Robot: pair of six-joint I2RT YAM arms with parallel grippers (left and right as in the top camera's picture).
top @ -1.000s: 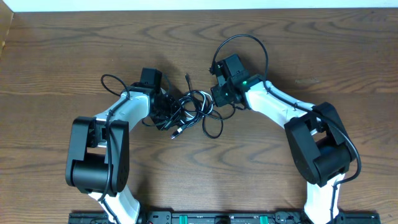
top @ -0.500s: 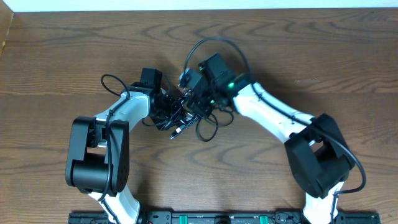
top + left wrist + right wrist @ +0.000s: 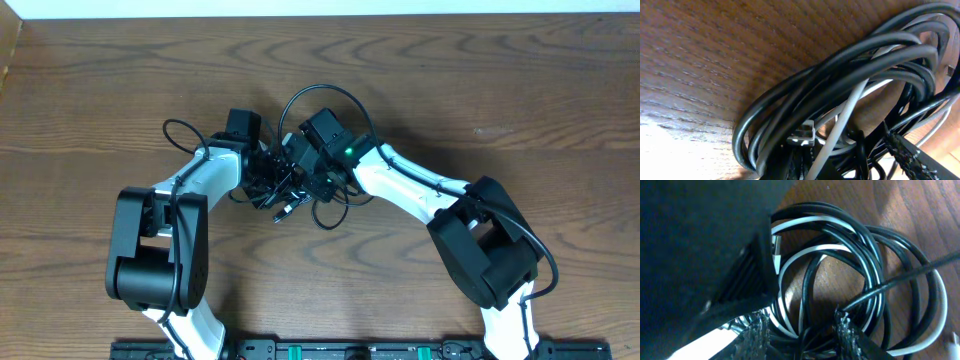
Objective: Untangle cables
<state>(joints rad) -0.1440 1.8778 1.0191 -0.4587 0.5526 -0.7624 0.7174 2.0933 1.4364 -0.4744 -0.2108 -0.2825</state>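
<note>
The cables [image 3: 300, 192], black and white cords looped together, lie in a tangle at the table's middle. My left gripper [image 3: 268, 172] holds the tangle's left side. In the left wrist view black loops [image 3: 840, 85] and a white strand [image 3: 845, 120] fill the frame and run down into the left gripper [image 3: 847, 162], which is shut on them. My right gripper [image 3: 303, 172] hangs over the tangle, close against the left one. In the right wrist view its fingers [image 3: 757, 337] stand apart, the right gripper [image 3: 802, 332] open, with black [image 3: 860, 245] and white [image 3: 805, 250] strands lying between them.
The left arm's dark body [image 3: 700, 240] blocks the upper left of the right wrist view. A silver plug [image 3: 776, 245] lies beside it. The right arm's own thick black wire [image 3: 320, 95] arcs above both grippers. Bare wooden table [image 3: 480, 80] surrounds the tangle.
My right arm has swung left from beside the tangle to above it, next to the left gripper, and its jaws have opened. The left arm has stayed where it was.
</note>
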